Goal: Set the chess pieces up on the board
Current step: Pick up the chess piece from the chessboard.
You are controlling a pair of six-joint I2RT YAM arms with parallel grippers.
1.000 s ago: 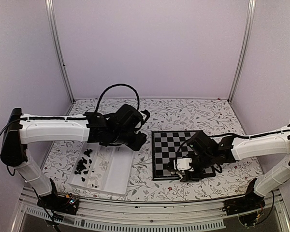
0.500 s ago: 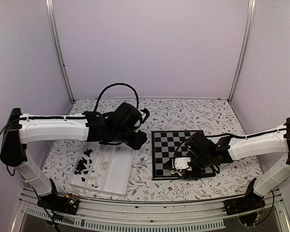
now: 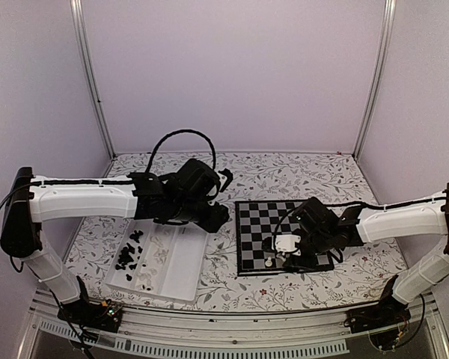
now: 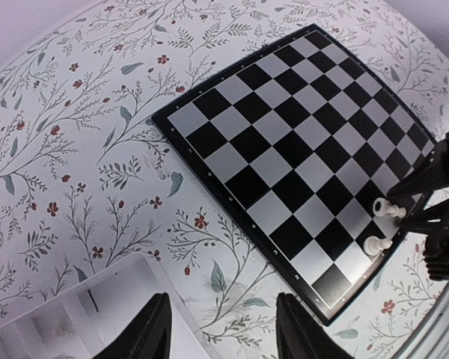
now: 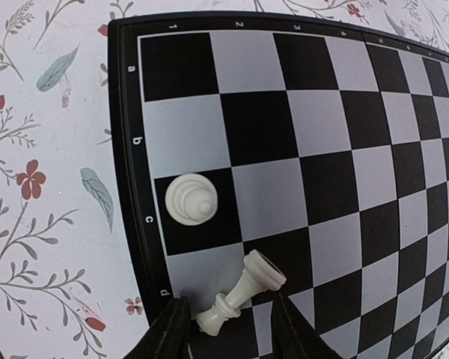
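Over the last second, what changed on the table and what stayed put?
The right gripper shifted a little farther onto the board, away from its near edge, and its jaws narrowed around a tipped-over white piece, not yet clamping it. An upright white piece now shows clear beside it from above. The left gripper, open near the tray, and the tray's loose pieces stayed as they were.
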